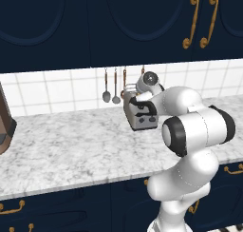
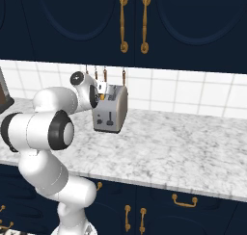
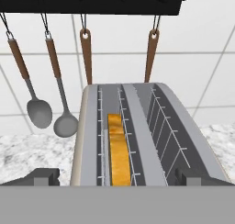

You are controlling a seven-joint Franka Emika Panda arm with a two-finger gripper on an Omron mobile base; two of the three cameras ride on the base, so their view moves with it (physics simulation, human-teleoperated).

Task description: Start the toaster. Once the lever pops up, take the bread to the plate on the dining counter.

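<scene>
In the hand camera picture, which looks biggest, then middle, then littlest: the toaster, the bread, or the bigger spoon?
1. The toaster, widest by far.
2. The bread, a long golden strip in the left slot.
3. The bigger spoon; with its handle it looks about as long as the bread, so that order is unsure.

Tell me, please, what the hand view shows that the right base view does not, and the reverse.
Only the hand view shows the two slots from above, with the bread standing in the left one, and the tool with its tips spread wide, the left one beside the toaster and the right one over its right part. Only the right base view shows the front face with the lever and the navy cabinets. Both show the toaster, hanging utensils and tiled wall.
</scene>
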